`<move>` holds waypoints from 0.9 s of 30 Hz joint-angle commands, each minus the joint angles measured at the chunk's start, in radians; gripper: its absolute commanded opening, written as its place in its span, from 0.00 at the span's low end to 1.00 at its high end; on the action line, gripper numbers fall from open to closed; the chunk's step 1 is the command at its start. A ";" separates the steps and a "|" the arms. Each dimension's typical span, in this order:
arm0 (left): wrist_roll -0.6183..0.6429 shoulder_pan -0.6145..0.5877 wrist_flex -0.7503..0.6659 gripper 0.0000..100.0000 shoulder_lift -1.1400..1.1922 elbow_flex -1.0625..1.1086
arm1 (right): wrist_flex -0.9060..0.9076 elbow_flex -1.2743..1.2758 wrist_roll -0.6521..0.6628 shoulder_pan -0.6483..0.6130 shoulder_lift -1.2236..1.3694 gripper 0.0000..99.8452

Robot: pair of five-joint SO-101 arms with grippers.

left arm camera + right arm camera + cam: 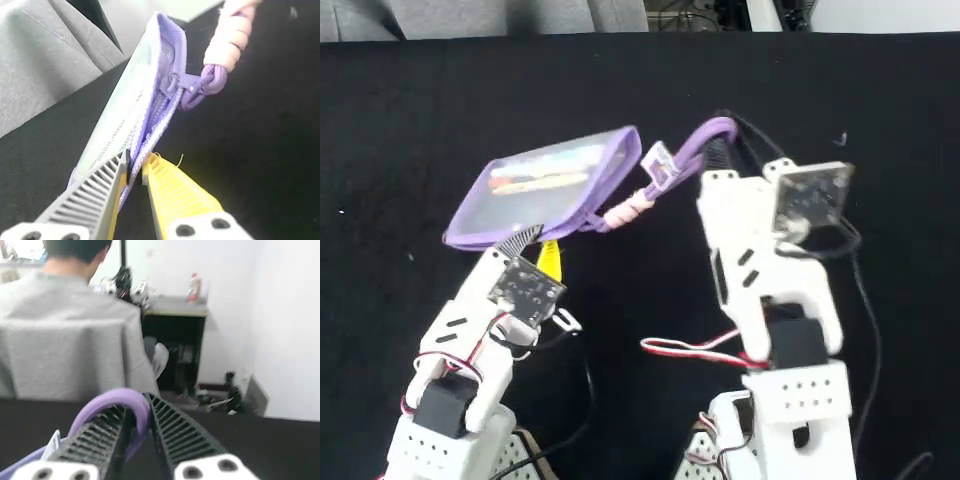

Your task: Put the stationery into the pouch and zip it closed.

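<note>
A purple mesh pouch (545, 185) hangs above the black table, with coloured stationery showing through its side. My left gripper (542, 243) is shut on the pouch's lower edge (131, 172), pinching the fabric between its grey and yellow fingers. The purple wrist strap (695, 145) runs from the zipper pull (186, 89) past a pink sleeve (628, 211) and a white tag (658, 162) to my right gripper (720, 140). That gripper (141, 415) is shut on the strap loop (117, 400) and holds it in a loose curve.
The black table (440, 90) stretches around both arms. Red and white cables (685, 352) hang between the arm bases. A person in grey and a dark cabinet (175, 340) are beyond the table's far edge.
</note>
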 commanded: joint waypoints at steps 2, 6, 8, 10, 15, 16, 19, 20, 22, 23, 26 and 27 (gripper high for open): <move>0.080 -0.002 -0.015 0.03 -0.009 -0.085 | 0.014 -0.002 -0.002 0.064 -0.133 0.01; 0.084 -0.007 -0.008 0.03 -0.009 -0.087 | 0.008 0.005 0.000 0.117 -0.168 0.01; 0.084 -0.005 0.040 0.03 -0.009 -0.119 | -0.008 -0.001 0.000 0.141 -0.159 0.01; 0.086 -0.002 0.087 0.03 -0.009 -0.170 | -0.037 -0.001 0.000 0.161 -0.143 0.01; 0.144 0.004 0.167 0.03 -0.009 -0.283 | -0.135 -0.008 0.000 0.195 -0.051 0.01; 0.146 0.004 0.178 0.03 -0.009 -0.295 | -0.160 -0.008 0.000 0.198 -0.027 0.01; 0.147 0.004 0.209 0.03 -0.009 -0.321 | -0.229 -0.022 0.000 0.203 0.053 0.01; 0.147 0.005 0.219 0.03 -0.011 -0.331 | -0.235 -0.039 0.000 0.203 0.085 0.01; 0.149 0.005 0.235 0.03 -0.011 -0.343 | -0.235 -0.085 0.000 0.203 0.150 0.01; 0.149 0.005 0.239 0.03 -0.011 -0.349 | -0.236 -0.111 0.000 0.203 0.183 0.01; 0.150 0.007 0.247 0.03 -0.011 -0.357 | -0.238 -0.211 0.000 0.219 0.297 0.01; 0.160 0.007 0.247 0.03 -0.011 -0.357 | -0.238 -0.248 0.000 0.227 0.337 0.01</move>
